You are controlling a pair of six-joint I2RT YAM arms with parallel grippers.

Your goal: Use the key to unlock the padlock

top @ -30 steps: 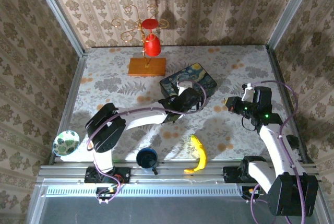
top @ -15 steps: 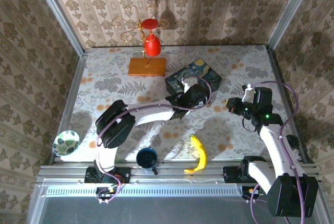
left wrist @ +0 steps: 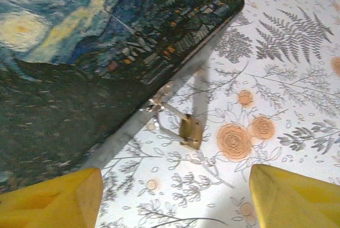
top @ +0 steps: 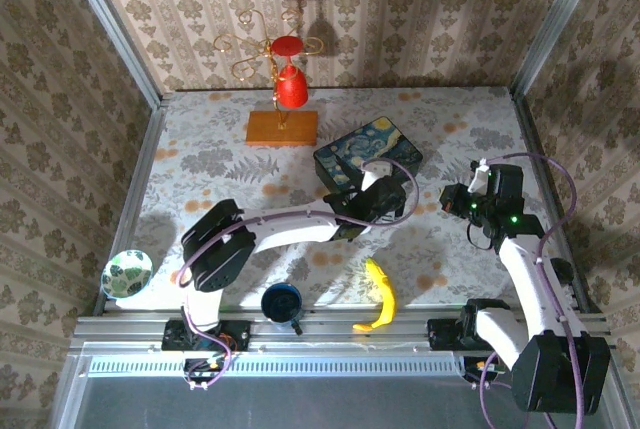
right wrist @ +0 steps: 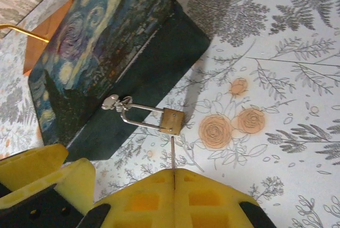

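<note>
Padlock (right wrist: pixel 171 120) not yet opened: shackle (right wrist: pixel 139 109) shut through the hasp (right wrist: pixel 112 102) of the blue box (right wrist: pixel 106 52), brass body lying on the bench (right wrist: pixel 276 79) just beside the box wall. Right hand (right wrist: pixel 174 175) clamped on the key (right wrist: pixel 172 153), tip at the padlock's underside, entry not discernible; left hand (left wrist: pixel 175 193) spread open either side of the lock, so insertion, turn and shackle release look to be left. Count: one padlock, one key, one box, two hands.

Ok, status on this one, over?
Left gripper open above padlock. Right gripper shut on key, tip just short of padlock's base. Padlock hooked through hasp on box. Nothing between key and padlock.
</note>
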